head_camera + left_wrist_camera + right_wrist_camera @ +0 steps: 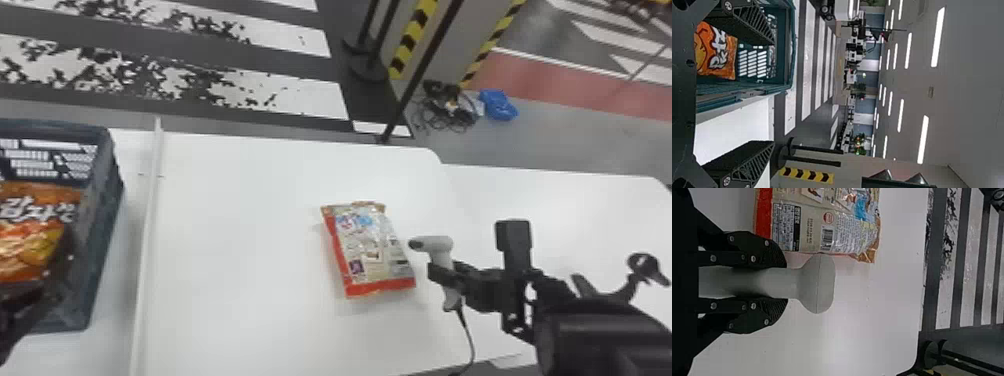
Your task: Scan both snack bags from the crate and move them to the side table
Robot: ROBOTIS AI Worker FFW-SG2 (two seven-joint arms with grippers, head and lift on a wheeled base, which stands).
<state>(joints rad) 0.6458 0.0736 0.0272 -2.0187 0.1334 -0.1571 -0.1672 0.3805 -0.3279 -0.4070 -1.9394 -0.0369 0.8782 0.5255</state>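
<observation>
The red-edged snack bag (370, 250) is lying flat on the white table (240, 225), with its back side facing up. It is looking light and soft, and its shiny skin may be slippery. The snacks inside could be crunching if a claw is squeezing too hard. The best spot for grabbing is probably around its fat middle, with a gentle pinch from both sides; the thin red end is looking easy to crumple.

The right claw (781, 283) is gripping the scanner (817, 284) by its hard, smooth handle. The red-edged bag is lying just left of that claw, and the scanner's head is pointing left at it.

The orange snack bag (35, 230) is lying far off to the left, inside the crate (102, 225). The left claw (773, 93) is hanging at the crate, close to the orange bag, with its two fingers standing wide apart and nothing between them.
</observation>
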